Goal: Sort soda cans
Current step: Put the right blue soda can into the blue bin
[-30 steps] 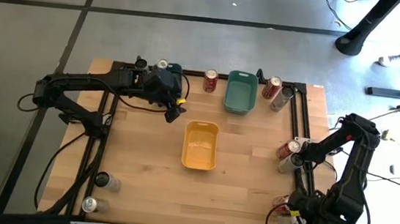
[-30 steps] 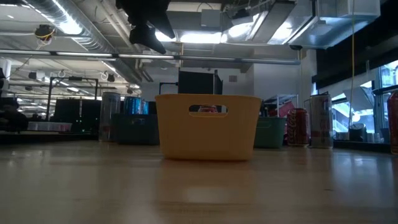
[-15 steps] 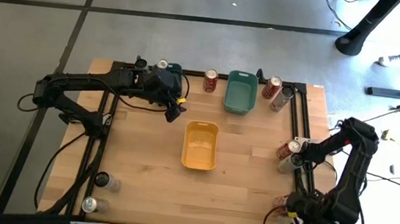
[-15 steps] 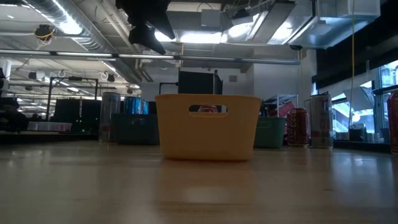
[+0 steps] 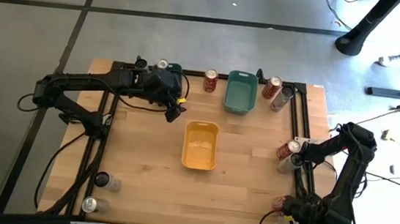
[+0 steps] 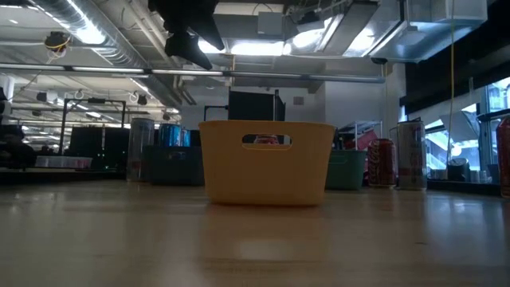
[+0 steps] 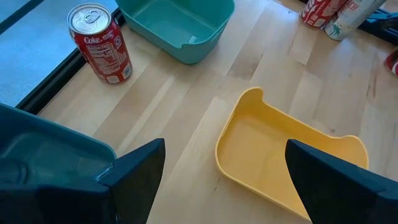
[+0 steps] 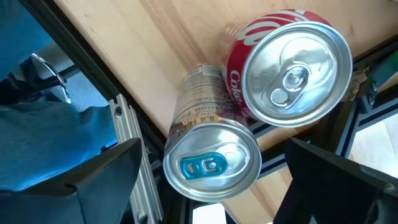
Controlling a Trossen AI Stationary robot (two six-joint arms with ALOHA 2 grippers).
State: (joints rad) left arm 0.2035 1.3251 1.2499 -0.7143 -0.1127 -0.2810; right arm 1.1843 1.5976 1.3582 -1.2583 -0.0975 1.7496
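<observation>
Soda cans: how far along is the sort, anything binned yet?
Nothing looks done: the yellow bin and teal bin look empty. In hand: the right gripper, jaws open, hovers over a red can and a silver can. The left gripper holds nothing. Every can on the table remains unsorted.

Left arm: stretched along the far side of the worktop, left gripper (image 5: pixel 176 110) angled down at a strong tilt, jaws wide apart and empty.
Right arm: folded at the right edge, right gripper (image 5: pixel 296 155) jaws spread, gripping nothing.
</observation>
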